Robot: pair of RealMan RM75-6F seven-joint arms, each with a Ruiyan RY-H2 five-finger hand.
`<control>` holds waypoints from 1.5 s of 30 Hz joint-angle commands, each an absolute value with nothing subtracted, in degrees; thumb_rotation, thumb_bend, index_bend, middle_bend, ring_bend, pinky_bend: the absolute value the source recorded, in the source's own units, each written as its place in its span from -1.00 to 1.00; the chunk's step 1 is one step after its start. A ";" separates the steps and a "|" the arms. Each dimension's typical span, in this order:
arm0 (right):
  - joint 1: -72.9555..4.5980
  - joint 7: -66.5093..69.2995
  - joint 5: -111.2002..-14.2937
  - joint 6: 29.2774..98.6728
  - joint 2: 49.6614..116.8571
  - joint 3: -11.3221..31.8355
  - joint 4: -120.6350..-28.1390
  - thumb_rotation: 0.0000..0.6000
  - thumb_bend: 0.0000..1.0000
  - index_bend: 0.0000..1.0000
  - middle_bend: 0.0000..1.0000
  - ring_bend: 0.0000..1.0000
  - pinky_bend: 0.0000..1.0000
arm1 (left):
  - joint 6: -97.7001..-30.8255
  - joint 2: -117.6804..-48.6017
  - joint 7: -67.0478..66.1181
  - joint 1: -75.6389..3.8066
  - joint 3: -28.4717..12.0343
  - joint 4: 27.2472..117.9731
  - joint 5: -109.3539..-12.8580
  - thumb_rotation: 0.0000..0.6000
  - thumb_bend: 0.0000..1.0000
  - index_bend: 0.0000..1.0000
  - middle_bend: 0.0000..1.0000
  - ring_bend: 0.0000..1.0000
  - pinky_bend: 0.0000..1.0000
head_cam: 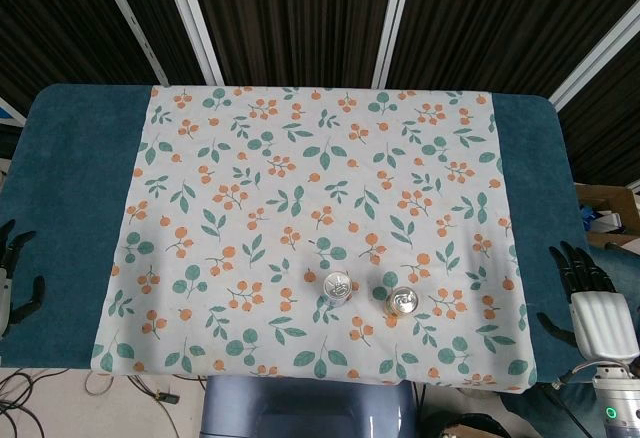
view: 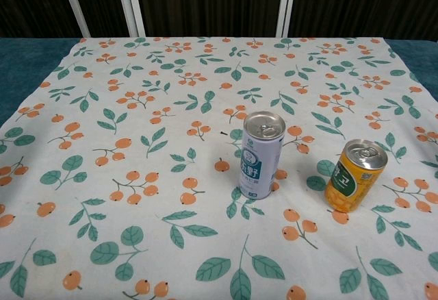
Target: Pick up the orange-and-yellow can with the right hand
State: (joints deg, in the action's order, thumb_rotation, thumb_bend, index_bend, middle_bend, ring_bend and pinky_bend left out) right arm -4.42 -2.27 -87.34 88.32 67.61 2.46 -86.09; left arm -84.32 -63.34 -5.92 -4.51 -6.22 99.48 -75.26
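Note:
The orange-and-yellow can [view: 354, 175] stands upright on the flowered cloth, right of centre near the front edge; from above only its silver top [head_cam: 402, 301] shows. My right hand [head_cam: 590, 296] hovers over the teal table edge well to the right of the can, fingers spread, holding nothing. My left hand [head_cam: 14, 276] is at the far left edge, fingers apart and holding nothing. Neither hand appears in the chest view.
A taller white-and-blue can [view: 260, 154] stands upright just left of the orange-and-yellow one, a short gap between them. The flowered cloth [head_cam: 320, 158] covers the middle of the teal table [head_cam: 70, 188]. Boxes sit off the table at the right [head_cam: 605, 208].

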 commanded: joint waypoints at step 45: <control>-15.53 31.98 -93.89 66.25 62.26 -2.28 -88.66 1.00 -0.57 -1.00 -0.87 -0.87 -0.58 | -83.36 -62.87 -5.73 -4.55 -6.10 100.19 -74.51 1.00 -0.05 -0.72 -1.00 -0.93 -0.72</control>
State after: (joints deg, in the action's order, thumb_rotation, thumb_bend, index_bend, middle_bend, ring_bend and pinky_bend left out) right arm -12.78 28.15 -92.23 69.19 62.61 -1.86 -88.47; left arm -83.39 -62.87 -5.70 -4.53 -6.10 100.20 -74.54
